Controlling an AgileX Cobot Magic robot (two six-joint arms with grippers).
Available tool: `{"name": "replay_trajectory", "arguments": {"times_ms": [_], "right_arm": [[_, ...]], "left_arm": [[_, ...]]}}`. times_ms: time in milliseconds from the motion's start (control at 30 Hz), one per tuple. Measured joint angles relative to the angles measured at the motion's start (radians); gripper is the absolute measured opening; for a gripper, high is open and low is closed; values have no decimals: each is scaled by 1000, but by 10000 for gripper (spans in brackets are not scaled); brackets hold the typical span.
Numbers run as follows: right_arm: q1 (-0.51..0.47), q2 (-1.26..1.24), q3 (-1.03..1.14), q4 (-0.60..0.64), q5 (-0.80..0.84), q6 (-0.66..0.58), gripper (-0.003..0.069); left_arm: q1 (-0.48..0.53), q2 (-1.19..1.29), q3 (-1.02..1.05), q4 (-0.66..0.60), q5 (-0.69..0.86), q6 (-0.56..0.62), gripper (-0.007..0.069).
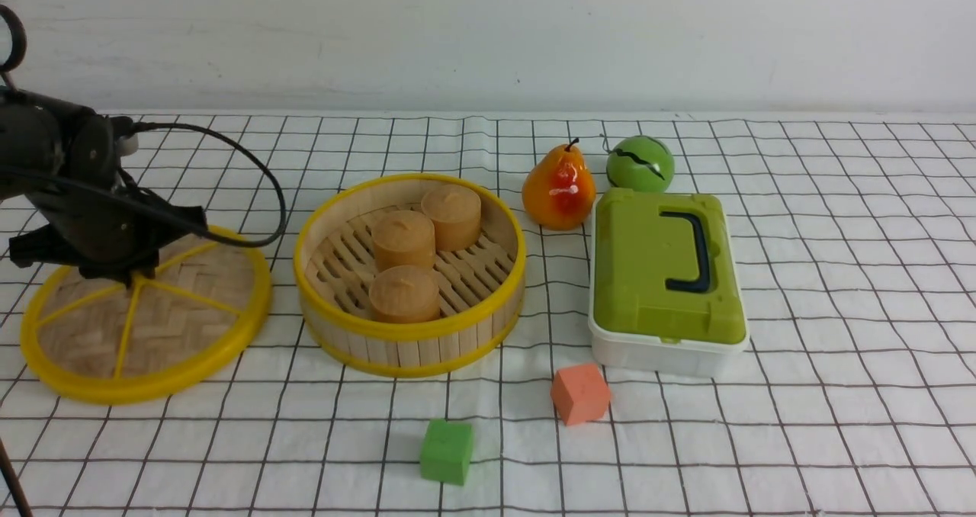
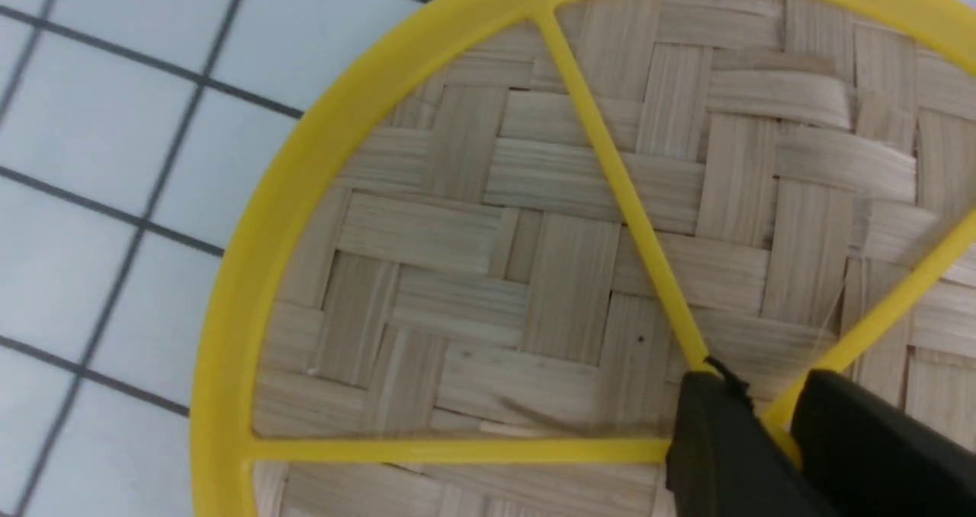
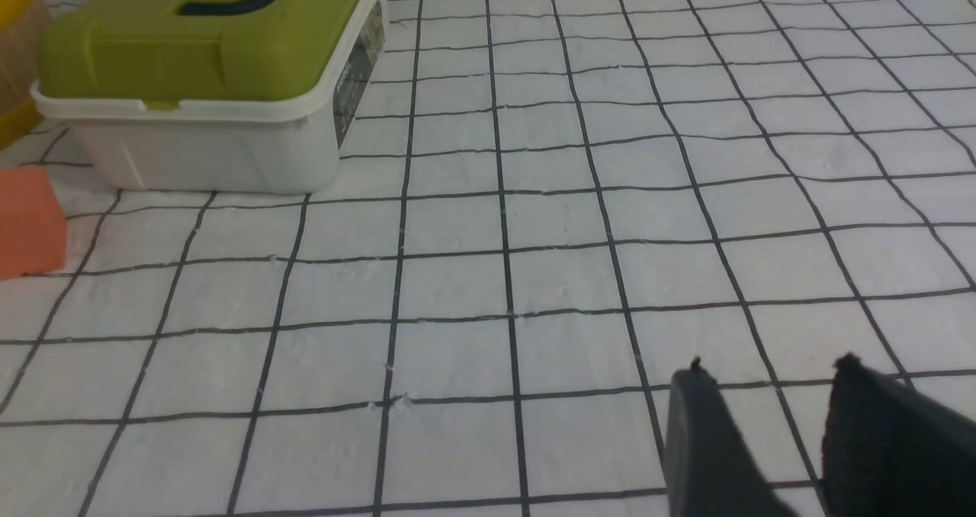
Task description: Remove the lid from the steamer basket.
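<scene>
The lid (image 1: 194, 303), a woven bamboo disc with a yellow rim and spokes, lies flat on the cloth to the left of the steamer basket (image 1: 412, 335) and apart from it. My left gripper (image 1: 133, 271) stands over the lid's middle. In the left wrist view my left gripper (image 2: 762, 399) is shut on the yellow hub of the lid (image 2: 488, 258), with yellow showing between the jaws. The basket is uncovered and holds three tan buns (image 1: 404, 239). My right gripper (image 3: 770, 376) is open and empty, low over bare cloth, and out of the front view.
A white box with a green lid (image 1: 667, 273) stands right of the basket, and also shows in the right wrist view (image 3: 206, 52). A pear (image 1: 558, 189) and a green ball (image 1: 640, 164) stand behind it. An orange cube (image 1: 580, 393) and a green cube (image 1: 447, 451) lie in front.
</scene>
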Motion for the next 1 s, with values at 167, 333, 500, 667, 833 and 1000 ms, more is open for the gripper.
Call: {"name": "replay_trajectory", "arguments": {"times_ms": [167, 333, 500, 667, 833, 1000], "right_arm": [[0, 0, 0, 0, 0, 0, 240], [0, 0, 0, 0, 0, 0, 240], [0, 0, 0, 0, 0, 0, 240], [0, 0, 0, 0, 0, 0, 240], [0, 0, 0, 0, 0, 0, 240], [0, 0, 0, 0, 0, 0, 240]], "left_arm": [[0, 0, 0, -91, -9, 65, 205], [0, -63, 1, -219, 48, 172, 310], [0, -281, 2, -337, 63, 319, 197], [0, -585, 7, -381, 65, 479, -1], [0, -876, 150, -451, -56, 586, -13], [0, -1144, 439, -620, -223, 765, -13]]}}
